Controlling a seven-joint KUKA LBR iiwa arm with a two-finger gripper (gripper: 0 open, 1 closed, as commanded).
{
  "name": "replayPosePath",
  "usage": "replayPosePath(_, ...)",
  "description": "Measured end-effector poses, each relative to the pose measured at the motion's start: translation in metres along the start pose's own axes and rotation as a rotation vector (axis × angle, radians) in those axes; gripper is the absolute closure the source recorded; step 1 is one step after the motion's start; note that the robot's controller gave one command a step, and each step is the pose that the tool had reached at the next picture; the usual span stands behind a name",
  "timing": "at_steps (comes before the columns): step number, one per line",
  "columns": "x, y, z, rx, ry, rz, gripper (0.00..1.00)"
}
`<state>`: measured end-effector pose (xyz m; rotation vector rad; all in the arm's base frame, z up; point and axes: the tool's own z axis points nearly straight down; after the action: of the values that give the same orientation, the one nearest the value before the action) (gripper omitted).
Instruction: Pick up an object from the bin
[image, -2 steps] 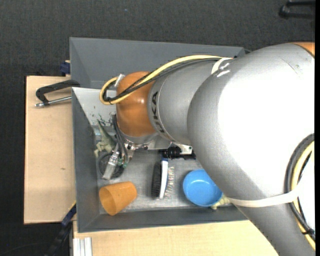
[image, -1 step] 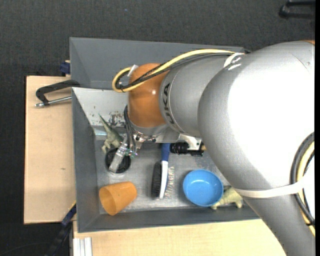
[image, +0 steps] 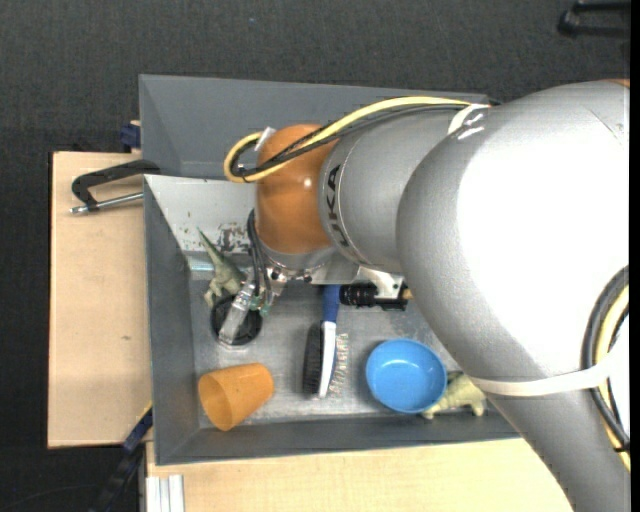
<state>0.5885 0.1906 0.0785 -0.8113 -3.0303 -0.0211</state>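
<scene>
My gripper (image: 240, 312) reaches down at the left of the bin, under the arm's orange cover. It hangs right over a small black round thing (image: 226, 331) on the bin floor and hides part of it. A green toy dinosaur (image: 219, 268) lies just behind it, touching or nearly touching the gripper. An orange cup (image: 235, 394) lies on its side in the front left corner, a little in front of the gripper.
A black brush with a blue handle (image: 322, 358) lies mid-bin, with a blue bowl (image: 405, 375) to its right. A pale green toy figure (image: 460, 398) sits at the front right. A black marker with an orange band (image: 374, 294) lies under the arm. The arm covers the bin's right half.
</scene>
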Motion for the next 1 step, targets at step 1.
replayPosePath(1,0.0005,0.0026,-0.0269,0.006,-0.010,-0.004,1.00)
